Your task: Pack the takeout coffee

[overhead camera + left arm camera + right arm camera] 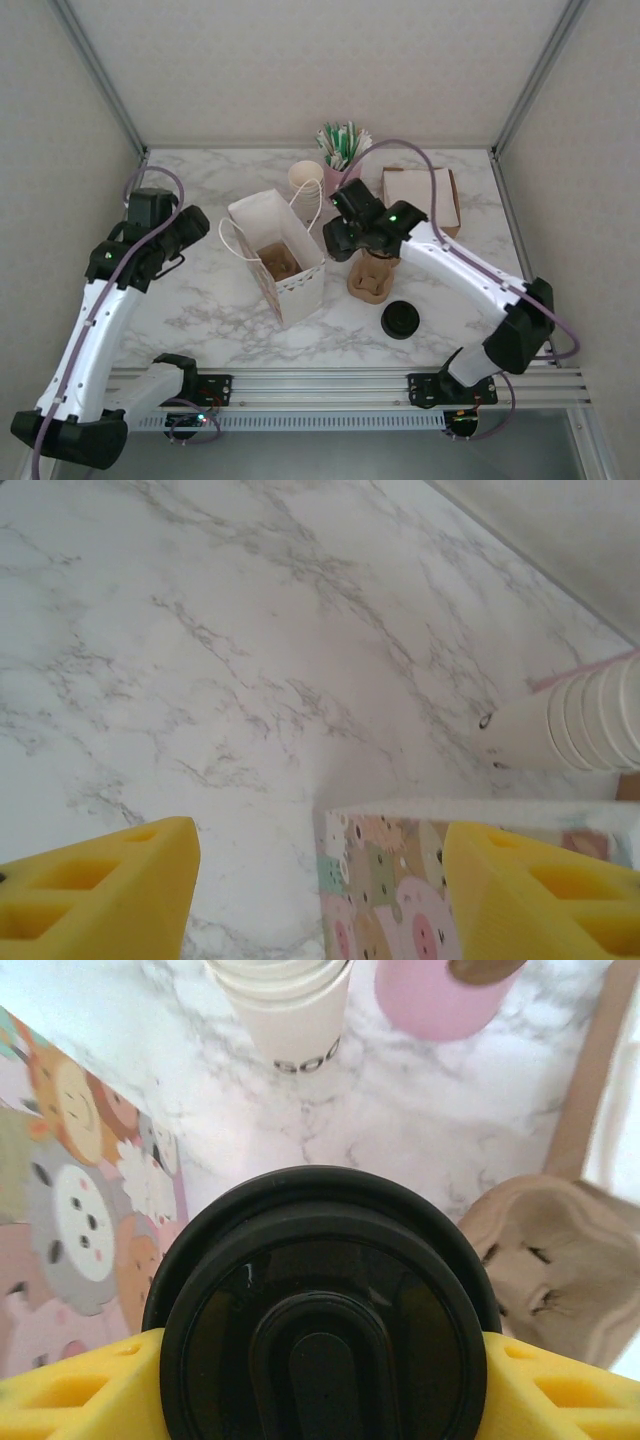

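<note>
The takeout coffee (320,1310) shows from straight above as a round, glossy black plastic lid with a raised rim and an oval raised centre. It stands upright and the lid is seated level; the cup body beneath it is hidden. It fills the lower middle of the right wrist view, set between two yellow fingers (70,1390) whose inner edges vanish under the lid's rim. To its left is the cartoon-print paper bag (70,1190), and at the right is the brown pulp cup tray (560,1250).
</note>
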You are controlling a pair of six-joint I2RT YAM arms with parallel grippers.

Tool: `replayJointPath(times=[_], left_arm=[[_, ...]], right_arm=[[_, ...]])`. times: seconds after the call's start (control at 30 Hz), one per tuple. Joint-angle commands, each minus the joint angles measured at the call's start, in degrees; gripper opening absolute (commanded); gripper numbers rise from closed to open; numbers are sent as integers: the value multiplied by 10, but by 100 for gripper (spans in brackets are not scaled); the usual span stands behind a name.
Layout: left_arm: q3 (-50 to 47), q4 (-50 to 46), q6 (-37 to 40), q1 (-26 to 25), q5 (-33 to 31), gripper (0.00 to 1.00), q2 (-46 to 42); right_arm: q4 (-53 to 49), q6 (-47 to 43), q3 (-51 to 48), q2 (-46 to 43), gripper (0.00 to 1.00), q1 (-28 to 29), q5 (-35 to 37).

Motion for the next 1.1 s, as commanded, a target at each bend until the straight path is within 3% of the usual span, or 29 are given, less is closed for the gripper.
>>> replayJointPath(times=[0.0, 0.2, 0.37, 0.6, 0.83, 1.07], left_arm=[[-15, 47, -34, 36, 7, 64, 24], [-28, 109, -54, 84, 62, 64, 82], [-42, 176, -47, 86, 108, 65, 150], [-56, 243, -48, 86, 116, 66, 220], [-50, 287, -36, 48, 175, 71, 284], [-80, 292, -36, 19, 175, 72, 287]], right_arm=[[-65, 12, 32, -30, 68, -5, 46], [-129, 13, 59, -77, 68, -6, 74], [-169, -7, 121, -111, 67, -6, 53], [-233, -46, 261, -104, 67, -3, 40], [-290, -82, 431, -42, 67, 19, -1], [-292, -99, 509, 17, 67, 65, -23]])
